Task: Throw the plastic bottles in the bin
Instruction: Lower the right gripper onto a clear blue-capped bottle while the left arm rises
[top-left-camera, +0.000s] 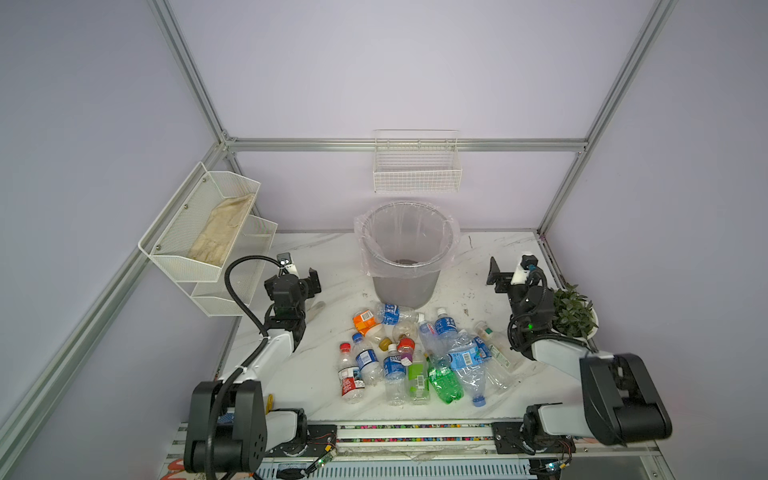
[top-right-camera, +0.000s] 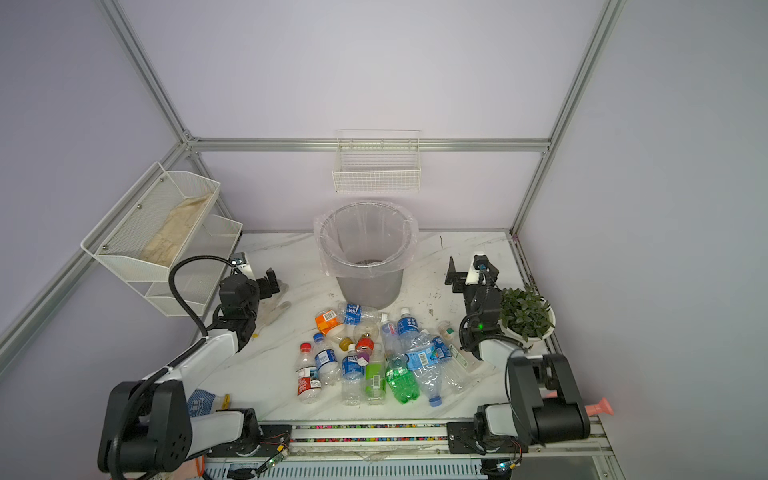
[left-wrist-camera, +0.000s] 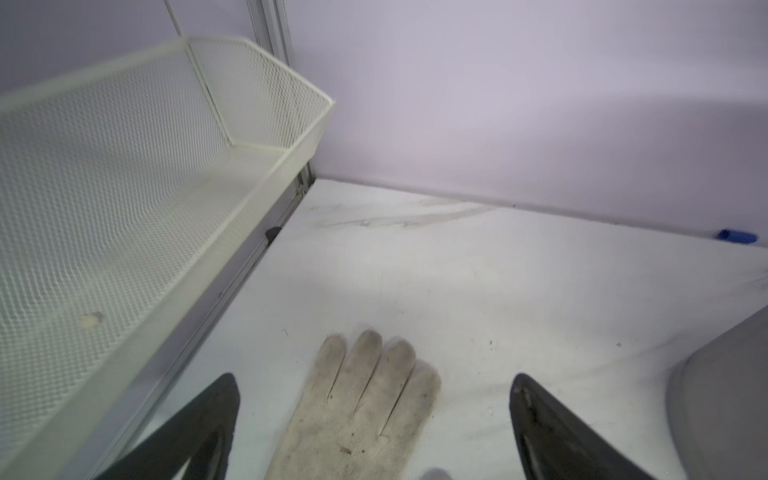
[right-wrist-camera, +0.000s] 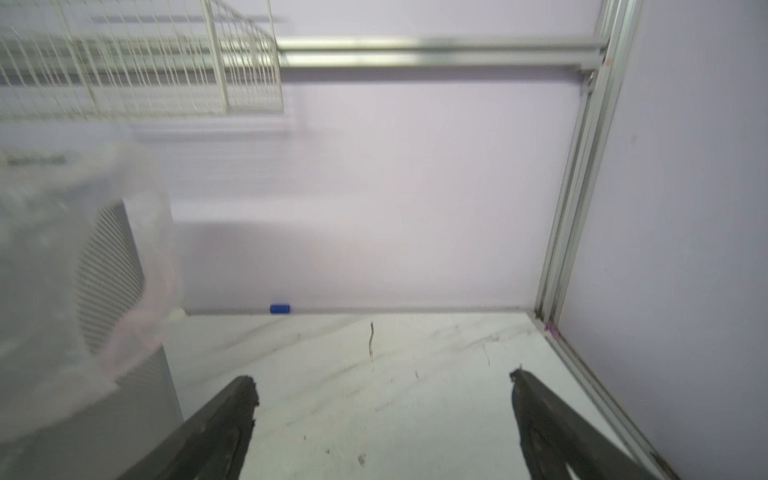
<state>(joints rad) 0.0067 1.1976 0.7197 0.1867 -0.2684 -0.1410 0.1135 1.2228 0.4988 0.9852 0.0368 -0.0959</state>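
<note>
Noting both arms reaching toward rear of table (top-left-camera: 316, 386), one each side of the bin (top-left-camera: 406, 291). L fingers (left-wrist-camera: 216, 415) spread wide, gripping nothing. In wrist view a dirty white glove (left-wrist-camera: 365, 407) lies flat on table below & btwn them; touching or not, can't tell. R fingers (right-wrist-camera: 232, 411) also spread wide, empty, bare table under them, bin wall close by.

Bin: grey, round, upright, clear bag (top-left-camera: 368, 255) folded over rim. Stands near back wall, centre in both top views. White wire basket (top-left-camera: 417, 170) hangs on back wall above it.

Pile of plastic bottles (top-left-camera: 394, 365) sits on table just in front of bin's foot, btwn the two arms, well apart from both sets of fingers. Most lie on their sides, several overlapping. Nearest the bin is a clear blue-label one; red-cap one (top-left-camera: 351, 378) at L edge of pile; green one (top-left-camera: 446, 382) toward front. Crushed clear ones w/ blue labels on R side.

Else: white mesh rack (top-left-camera: 199, 216) on L wall w/ a 2nd glove (top-left-camera: 220, 232) in its upper tray. Potted plant (top-left-camera: 575, 313) at R table edge beside R arm. Small blue thing (right-wrist-camera: 279, 308) at foot of back wall.
</note>
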